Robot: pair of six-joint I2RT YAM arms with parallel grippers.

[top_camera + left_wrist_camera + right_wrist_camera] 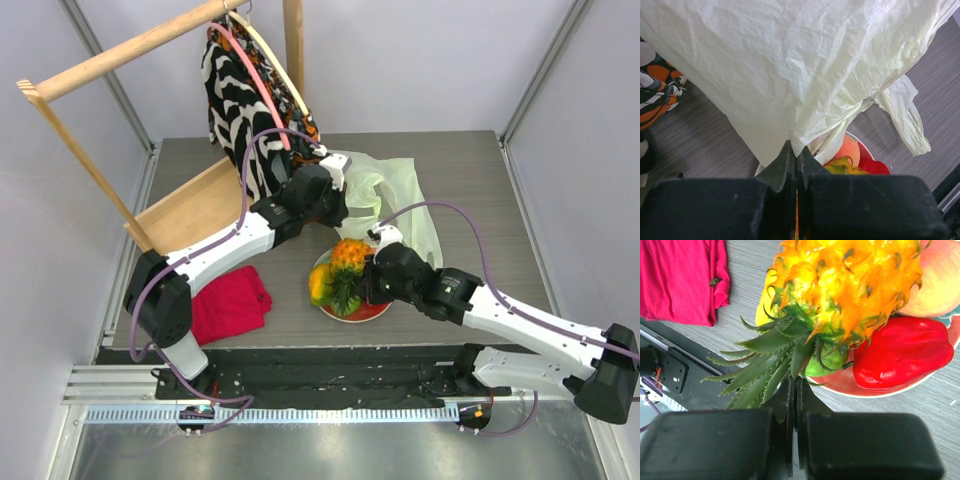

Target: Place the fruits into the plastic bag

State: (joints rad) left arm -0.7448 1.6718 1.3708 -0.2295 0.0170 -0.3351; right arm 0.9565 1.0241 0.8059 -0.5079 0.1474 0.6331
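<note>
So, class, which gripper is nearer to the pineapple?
Right. The right gripper is closed on the crown leaves of the pineapple. The left gripper is farther off, beyond the plate, pinching the plastic bag.

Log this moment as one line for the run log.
left claw: shut on plastic bag | right claw: shut on pineapple | pepper, peach: on plate

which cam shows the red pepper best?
Right wrist: the red pepper lies in full view on the plate, glossy, beside the pineapple. In top external it is hidden; the only red there is the plate rim and the cloth. Left wrist shows just a red patch below the plastic bag; pepper or plate, cannot tell.
</note>
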